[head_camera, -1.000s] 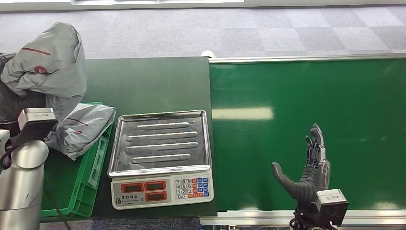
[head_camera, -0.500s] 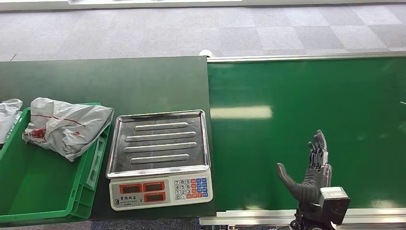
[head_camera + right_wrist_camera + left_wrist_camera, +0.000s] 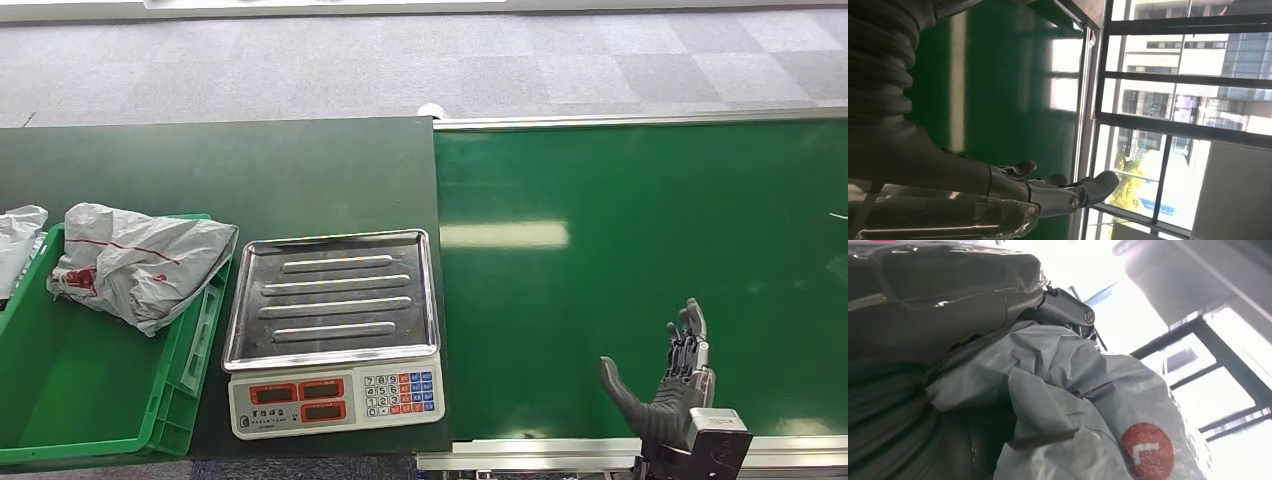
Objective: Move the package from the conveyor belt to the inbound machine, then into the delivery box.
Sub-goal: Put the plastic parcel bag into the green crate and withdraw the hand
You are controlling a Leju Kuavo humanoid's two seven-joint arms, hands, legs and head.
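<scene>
From my head view, my right robot hand (image 3: 668,385) stands over the near edge of the green conveyor belt (image 3: 640,240), fingers straight and apart, thumb out to the side, holding nothing. A grey package (image 3: 140,262) lies draped over the right rim of the green delivery box (image 3: 150,420) on the dark surface (image 3: 250,175), far to the left of that hand, with the scale (image 3: 335,330) standing between the box and the belt; the scale's steel tray carries nothing. At the left edge a second pale bag (image 3: 18,245) pokes into view. In my left wrist view, a crumpled grey package with a red round mark (image 3: 1147,450) sits right against my left robot hand (image 3: 948,320); I cannot tell whether the fingers clamp it. In my right wrist view, my right robot hand (image 3: 1043,192) stretches out flat above the belt (image 3: 998,85), fingers extended, with windows beyond.
</scene>
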